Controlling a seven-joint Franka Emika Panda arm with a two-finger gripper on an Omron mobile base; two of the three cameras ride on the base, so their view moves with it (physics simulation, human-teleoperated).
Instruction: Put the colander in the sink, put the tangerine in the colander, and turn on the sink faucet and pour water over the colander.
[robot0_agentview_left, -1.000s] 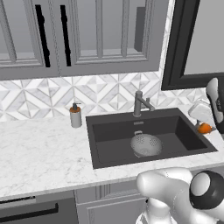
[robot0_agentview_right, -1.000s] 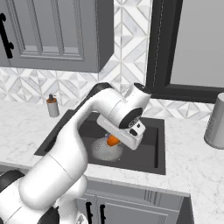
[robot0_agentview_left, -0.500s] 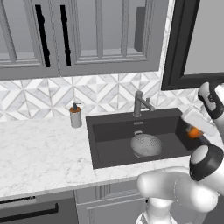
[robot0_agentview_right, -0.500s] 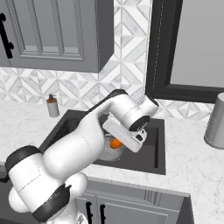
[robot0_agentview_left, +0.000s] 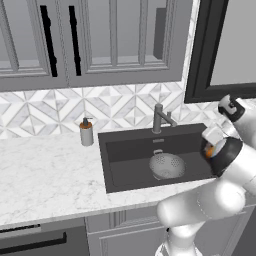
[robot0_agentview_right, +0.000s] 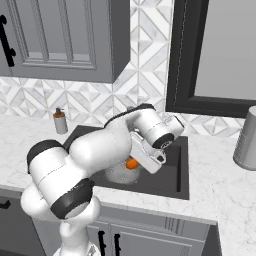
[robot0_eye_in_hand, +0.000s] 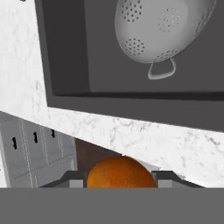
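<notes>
The round grey metal colander (robot0_agentview_left: 167, 165) full of small holes sits inside the large rectangular dark charcoal sink (robot0_agentview_left: 130, 150), toward the middle of the basin floor, just in front of the slim grey metal faucet (robot0_agentview_left: 161, 118) that rises from the far rim. In the hand view the colander (robot0_eye_in_hand: 164, 31) lies in the basin with one loop handle pointing toward the near wall of the sink (robot0_eye_in_hand: 65, 52).

The white arm's two-finger gripper (robot0_eye_in_hand: 119, 178) holds the small round bright orange tangerine (robot0_eye_in_hand: 119, 173) between its fingers, the jaws spread wide around the fruit. In the left base view the tangerine (robot0_agentview_left: 210, 150) is held near the right end of the sink, above counter level and to the right of the colander. In the right base view the tangerine (robot0_agentview_right: 132, 163) appears close beside the colander (robot0_agentview_right: 119, 172).

A small grey soap dispenser bottle (robot0_agentview_left: 86, 132) stands on the white marble counter (robot0_agentview_left: 50, 175) left of the sink, near the patterned tile backsplash (robot0_agentview_left: 60, 107). A grey cylindrical canister (robot0_agentview_right: 247, 140) stands on the counter far to the right.
</notes>
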